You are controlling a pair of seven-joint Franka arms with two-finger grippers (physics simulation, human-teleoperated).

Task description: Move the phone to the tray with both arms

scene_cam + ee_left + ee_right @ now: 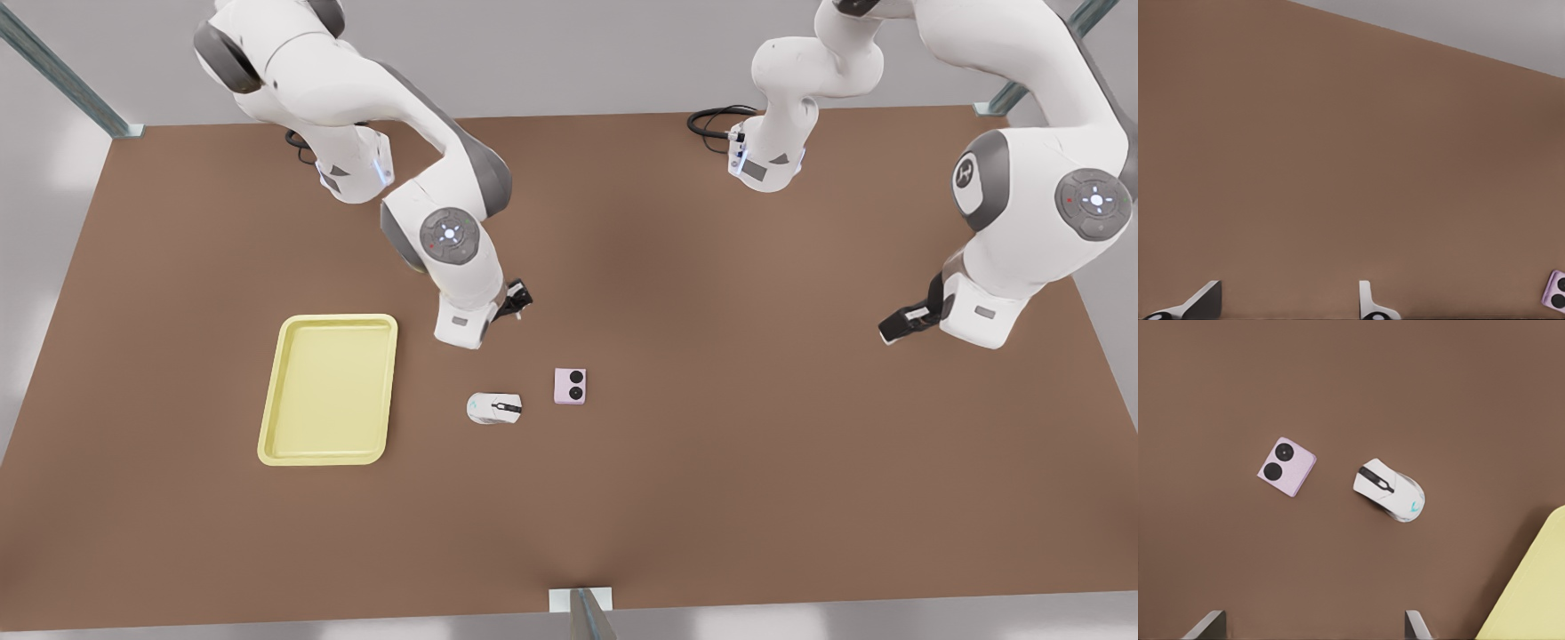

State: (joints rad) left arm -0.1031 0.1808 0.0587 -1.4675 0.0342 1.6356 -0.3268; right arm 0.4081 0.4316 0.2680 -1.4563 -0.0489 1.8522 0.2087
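Pink phone (570,386) lies flat, 2 lenses up

The phone (570,386) is pale pink with two black round lenses. The tray (327,389) is plain pale yellow. The mouse (494,408) is white with a black wheel strip and a small teal mark. The worktop (711,462) is even brown, unpatterned. The arms (444,231) are white with grey joints, and each end effector (518,298) is white with mostly black fingers.
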